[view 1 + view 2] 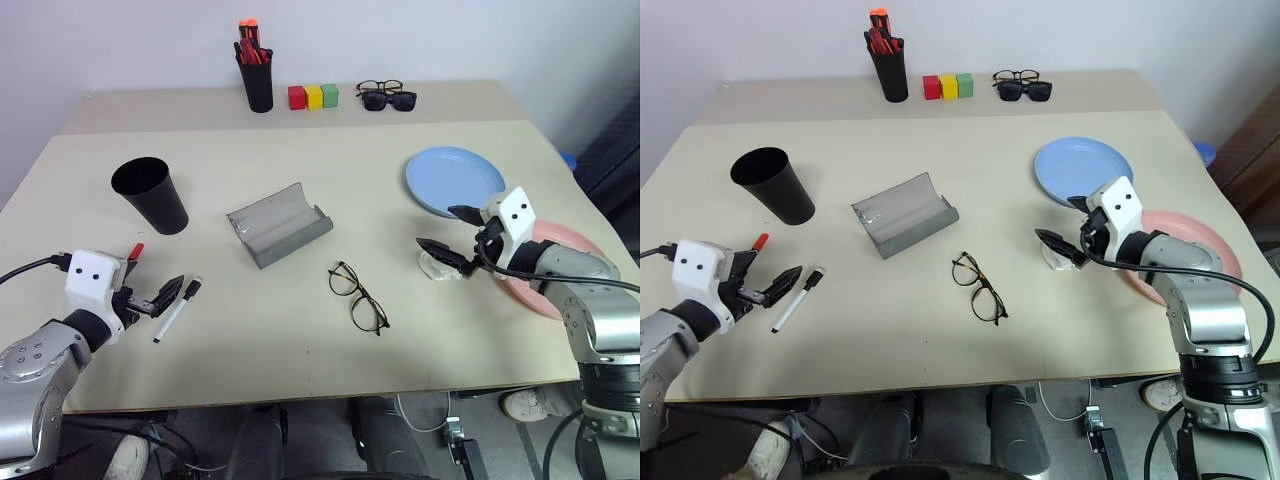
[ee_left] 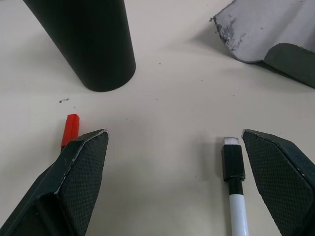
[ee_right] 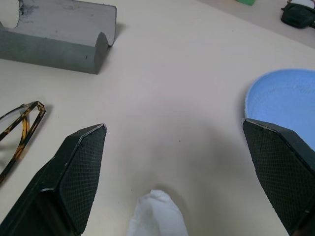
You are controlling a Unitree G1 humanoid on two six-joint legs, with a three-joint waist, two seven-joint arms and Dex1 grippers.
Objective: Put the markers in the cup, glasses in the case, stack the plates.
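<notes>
Black and wide apart, the fingers of the left claw (image 1: 160, 297) hang empty just above the desk (image 1: 300, 340) at its near left. Between and just beside them two markers are seen: the white marker (image 1: 176, 311) with its black cap lying a little to the right, and the red-capped marker (image 2: 70, 129) at the left finger, partly hidden. Both are judged light, stiff and apt to roll; a hold across the mid-barrel would be best. Just beyond stands the black cup (image 1: 152, 195), upright and open-mouthed, probably easily tipped.

The right claw (image 1: 445, 237) is likewise spread and empty, near right, above a small white crumpled scrap (image 1: 436, 266). Left of it the glasses (image 1: 357, 296) lie folded on the desk; they are judged thin and fragile, best taken at the bridge or a rim. The grey case (image 1: 277, 224) lies open at mid-desk. The blue plate (image 1: 452, 180) rests beyond the claw, the pink plate (image 1: 1200, 240) to its right; smooth rims may slip.
</notes>
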